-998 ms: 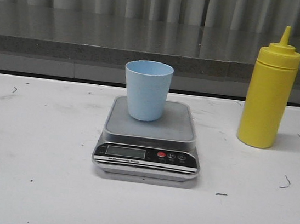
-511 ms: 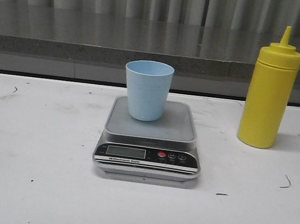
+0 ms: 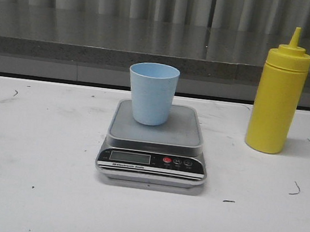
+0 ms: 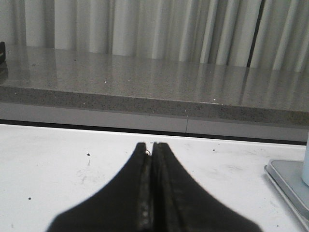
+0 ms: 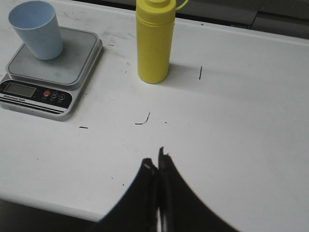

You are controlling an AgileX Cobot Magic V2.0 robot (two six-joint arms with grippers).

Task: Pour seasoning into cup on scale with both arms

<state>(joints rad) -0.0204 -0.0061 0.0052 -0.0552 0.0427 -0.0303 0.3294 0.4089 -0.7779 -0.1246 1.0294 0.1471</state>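
Observation:
The pale blue cup stands upright on the grey platform of the silver scale in the middle of the white table. The yellow seasoning bottle stands upright to the right of the scale, its cap hanging open on its strap. Neither arm shows in the front view. My left gripper is shut and empty, well above the table to the left of the scale's edge. My right gripper is shut and empty near the table's front edge, well short of the bottle, the scale and the cup.
A grey stone ledge runs along the back of the table, with pale curtains behind it. The white table carries small black scuff marks.

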